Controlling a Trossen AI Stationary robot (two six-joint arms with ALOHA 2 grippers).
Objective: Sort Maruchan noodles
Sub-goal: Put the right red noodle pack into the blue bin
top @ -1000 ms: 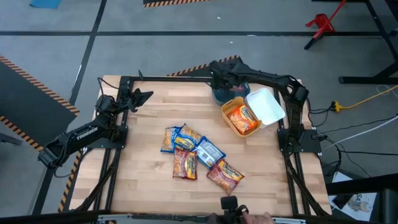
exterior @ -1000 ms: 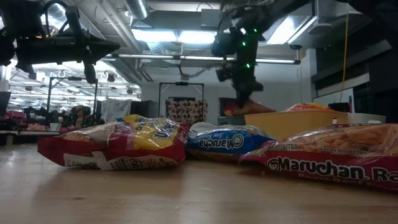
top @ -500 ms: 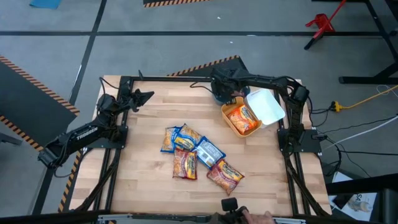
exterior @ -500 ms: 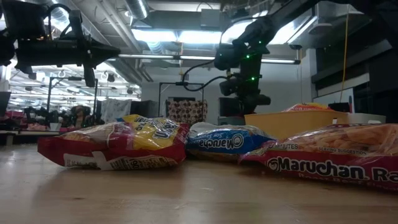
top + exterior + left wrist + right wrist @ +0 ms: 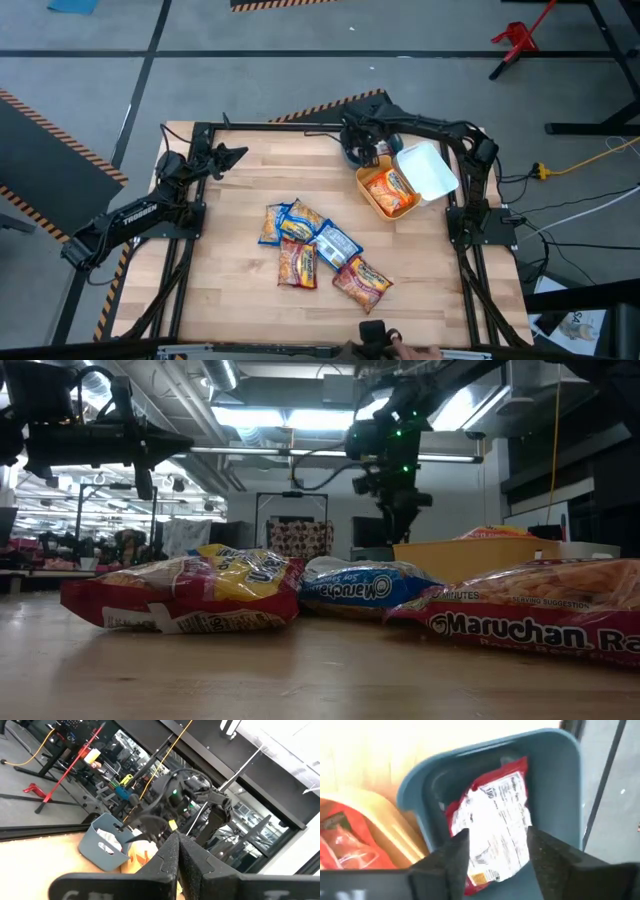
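The right gripper (image 5: pixel 492 851), fingers apart, hovers over the far teal bin (image 5: pixel 560 775) holding 1 dark red packet (image 5: pixel 495 827); light, crinkly, slippery, best pinched mid-body.

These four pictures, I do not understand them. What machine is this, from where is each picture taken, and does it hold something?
It is a robot with two dark arms at a wooden table. One picture looks straight down, one looks level across the tabletop, and two come from cameras on the arms' wrists.

Ramen packets lie in a loose pile mid-table. At the far right stand a teal bin, a yellow bin with an orange packet, and a white bin.

The right gripper hangs over the teal bin with fingers apart. A dark red packet lies inside, printed back up, not held. The left gripper waits shut and empty over the table's far left.
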